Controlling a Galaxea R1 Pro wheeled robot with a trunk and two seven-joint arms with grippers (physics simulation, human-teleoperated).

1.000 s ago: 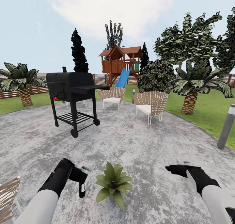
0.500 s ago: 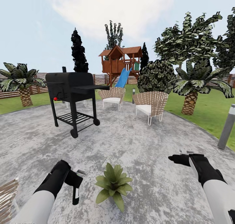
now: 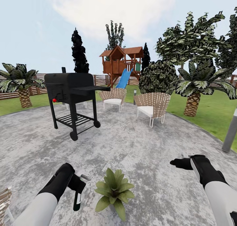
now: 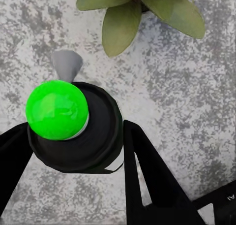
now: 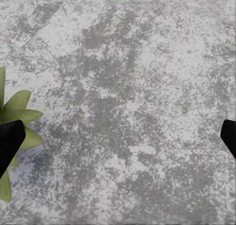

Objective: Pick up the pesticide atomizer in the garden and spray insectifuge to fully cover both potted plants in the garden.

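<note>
1. Your left gripper (image 3: 77, 190) has sunk lower, clamped on the pesticide atomizer (image 4: 73, 126) beside the potted plant (image 3: 113, 191).
2. Your right gripper (image 3: 180, 160) hovers spread apart over the patio (image 3: 138, 143).

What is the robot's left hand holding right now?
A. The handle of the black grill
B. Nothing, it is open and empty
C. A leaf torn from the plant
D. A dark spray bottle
D: in the left wrist view the left gripper has its black fingers closed on either side of the dark pesticide atomizer, its pale nozzle aimed toward the potted plant on the patio.
</note>
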